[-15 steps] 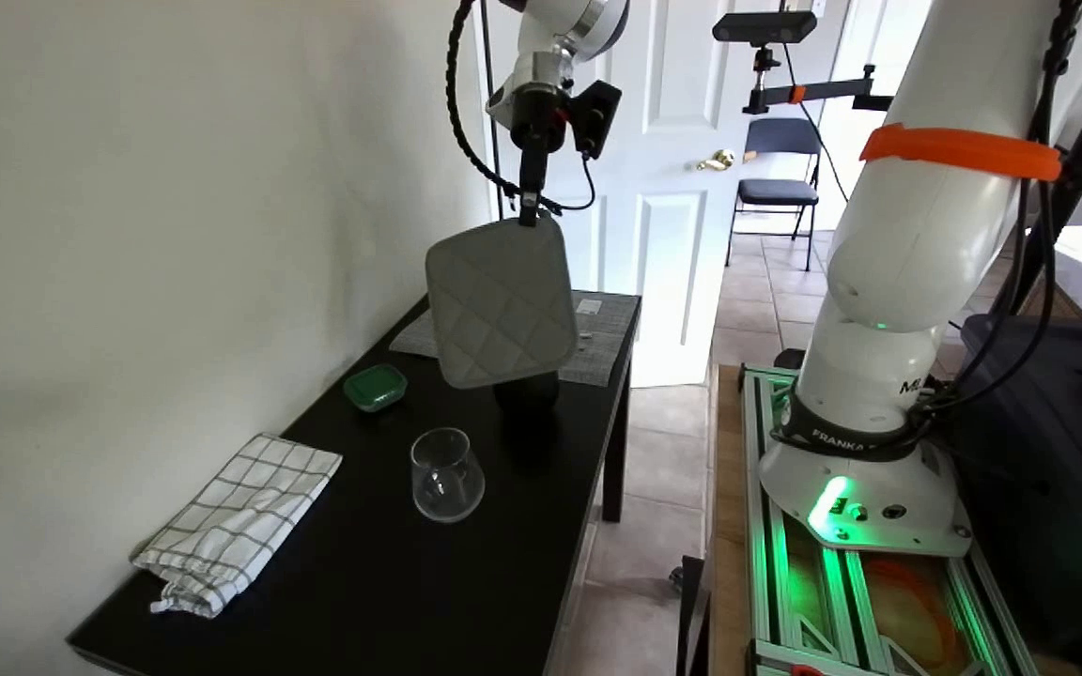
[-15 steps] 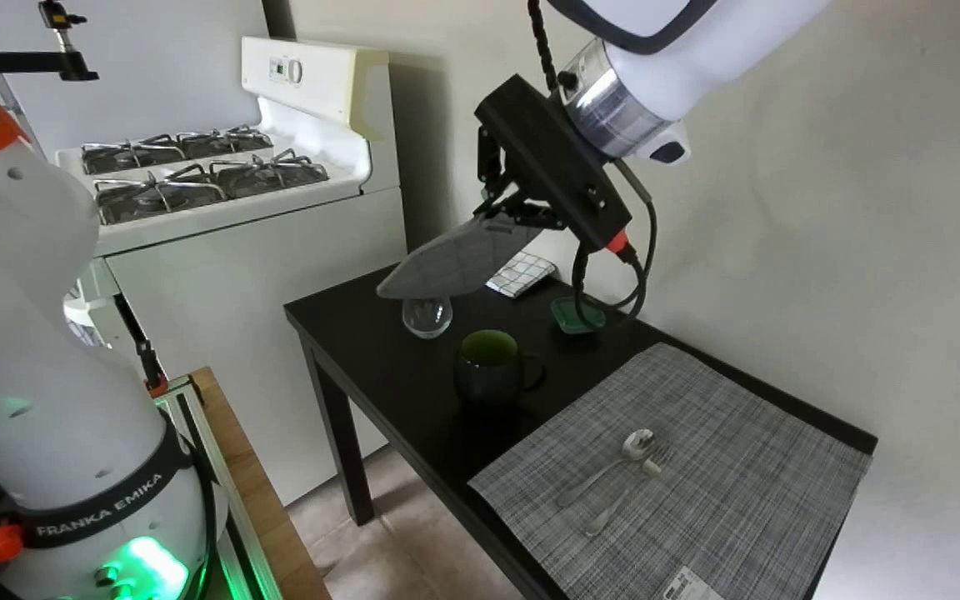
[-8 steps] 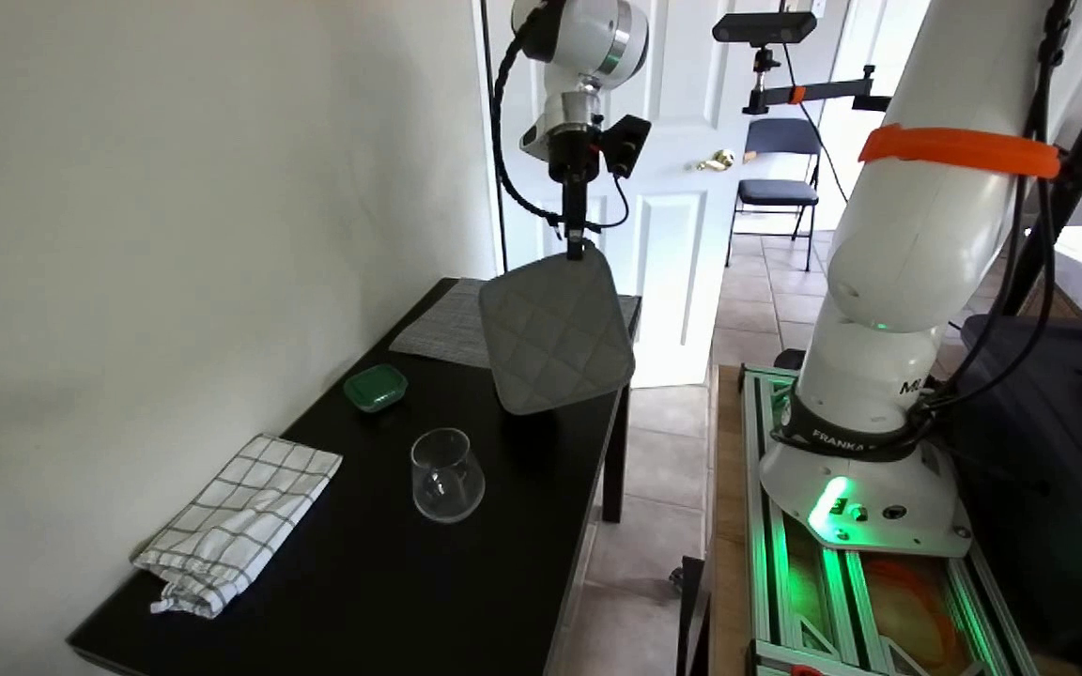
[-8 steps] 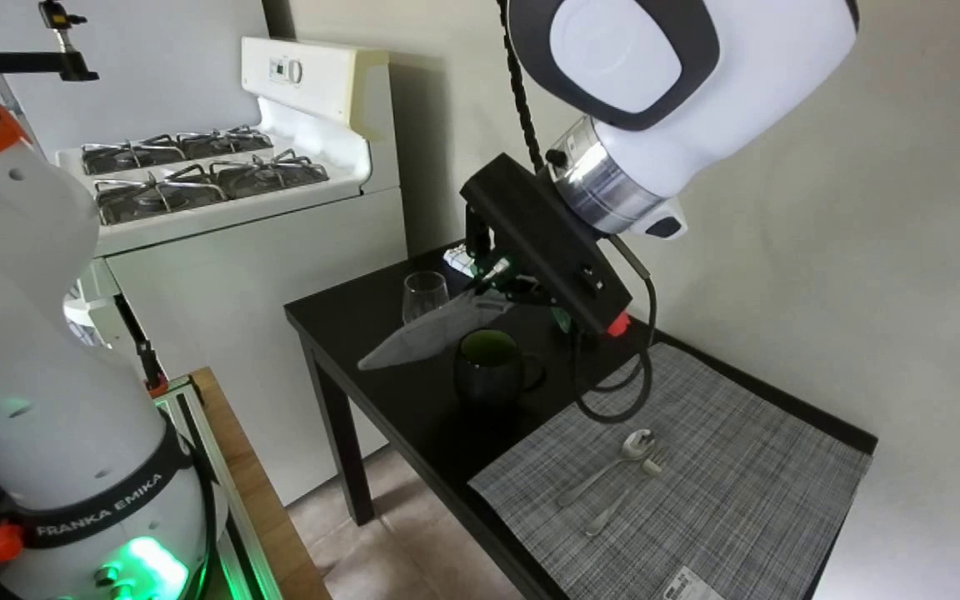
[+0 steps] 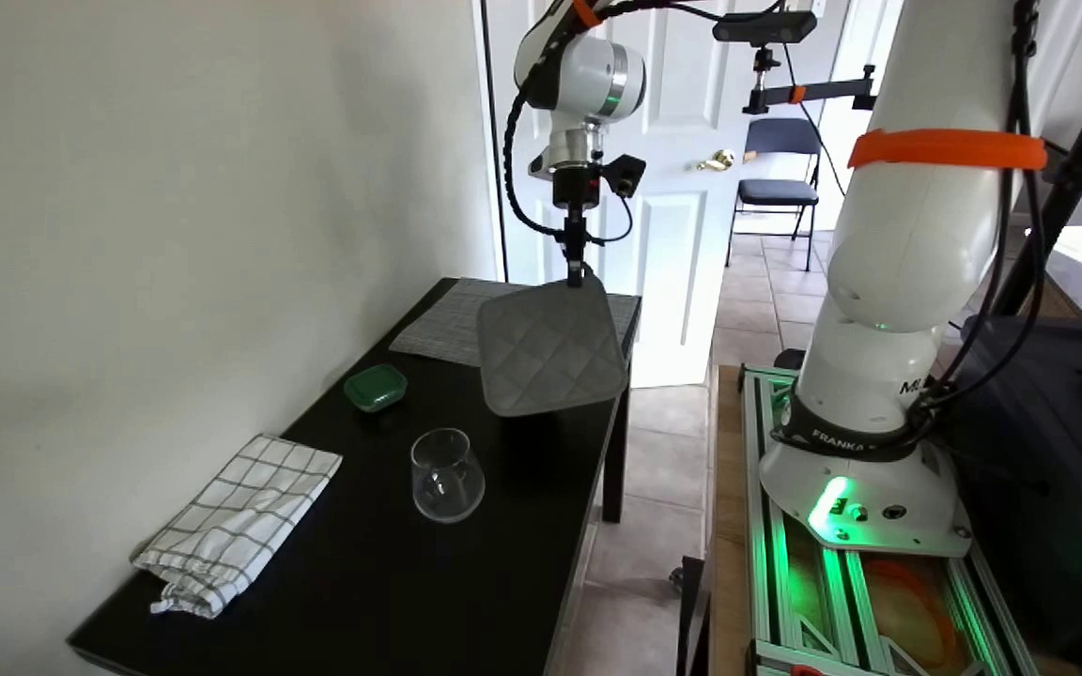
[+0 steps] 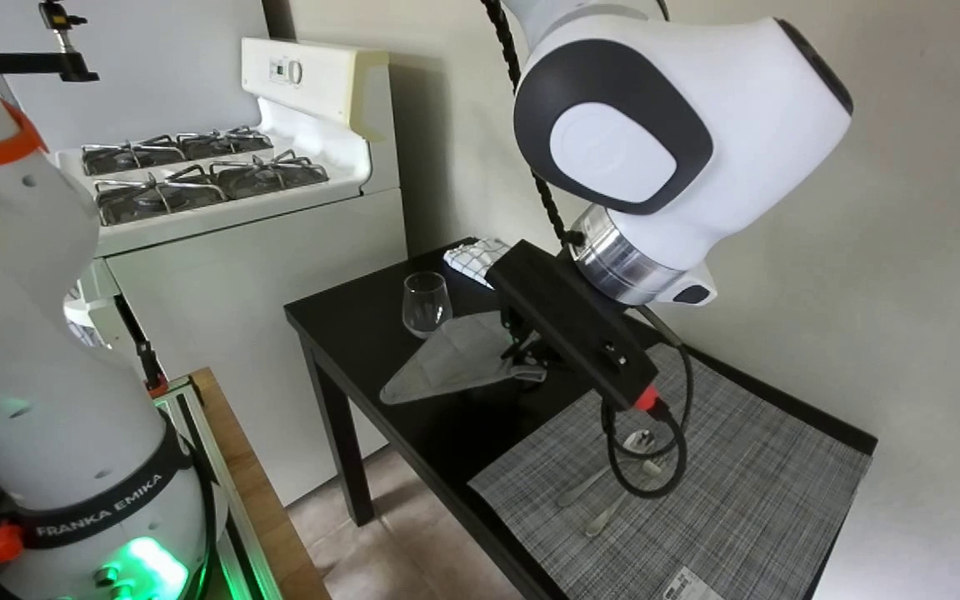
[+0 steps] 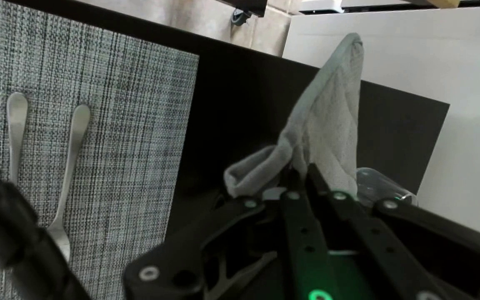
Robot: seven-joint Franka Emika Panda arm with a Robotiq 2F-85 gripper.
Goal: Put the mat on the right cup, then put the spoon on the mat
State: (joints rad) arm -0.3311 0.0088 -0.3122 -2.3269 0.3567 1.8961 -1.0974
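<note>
Where the right cup, dark and handled, stood in plain sight a moment ago in an exterior view, the grey quilted mat [image 6: 459, 360] has dropped lower and now screens it; one edge is clamped in the gripper [image 5: 576, 276]. Covering the cup therefore looks under way, though whether mat and cup touch cannot be told. The spoon [image 7: 68, 171] lies beside a fork [image 7: 15, 137] on a woven placemat [image 7: 140, 125], its turn likely after the mat is let go. Of the containers, the cup's inside is hidden; the clear drinking glass [image 5: 447, 481] stands upright, black tabletop [image 5: 391, 591] showing through it; the flat green box [image 5: 375, 388] gives no readable contents.
</note>
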